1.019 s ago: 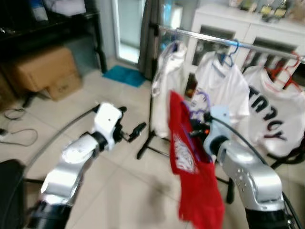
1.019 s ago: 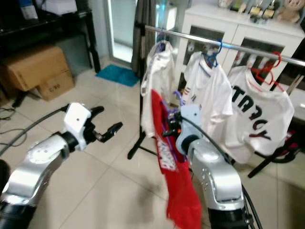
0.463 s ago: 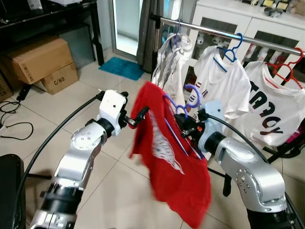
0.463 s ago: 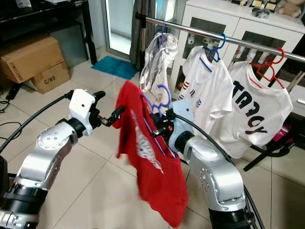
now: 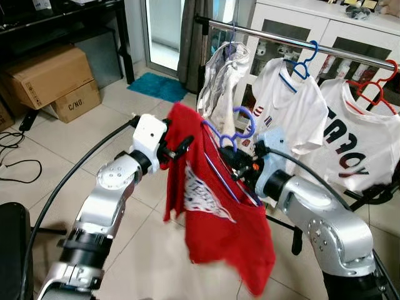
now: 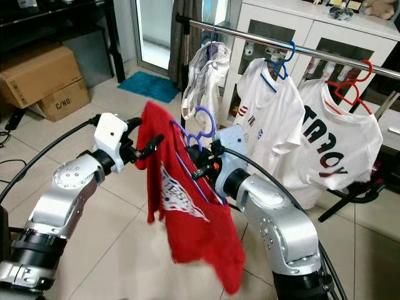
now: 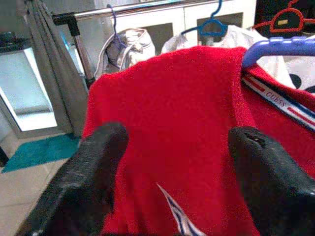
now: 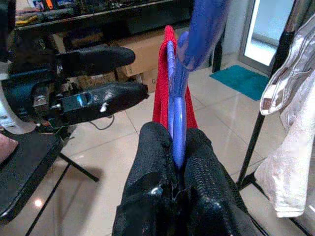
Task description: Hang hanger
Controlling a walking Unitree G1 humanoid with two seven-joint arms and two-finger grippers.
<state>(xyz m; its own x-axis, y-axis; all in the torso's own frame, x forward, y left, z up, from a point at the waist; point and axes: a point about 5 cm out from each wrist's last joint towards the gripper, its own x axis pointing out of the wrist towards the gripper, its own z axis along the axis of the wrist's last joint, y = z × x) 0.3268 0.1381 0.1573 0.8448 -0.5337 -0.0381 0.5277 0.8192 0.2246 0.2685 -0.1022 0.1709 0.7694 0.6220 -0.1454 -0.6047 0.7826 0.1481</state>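
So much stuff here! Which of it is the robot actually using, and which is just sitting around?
In use:
- purple hanger, pinched in the right gripper
- red shirt on it
- left gripper, open at the shirt's shoulder
- clothes rail

Just sitting around:
- cardboard boxes
- teal mat
- white cabinet

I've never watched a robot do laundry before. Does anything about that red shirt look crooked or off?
Yes. The red shirt sits askew on its purple hanger: it droops low toward the robot's right, while the other shoulder is bunched up by the left end effector. The right end effector pinches the hanger, not yet on the rail.
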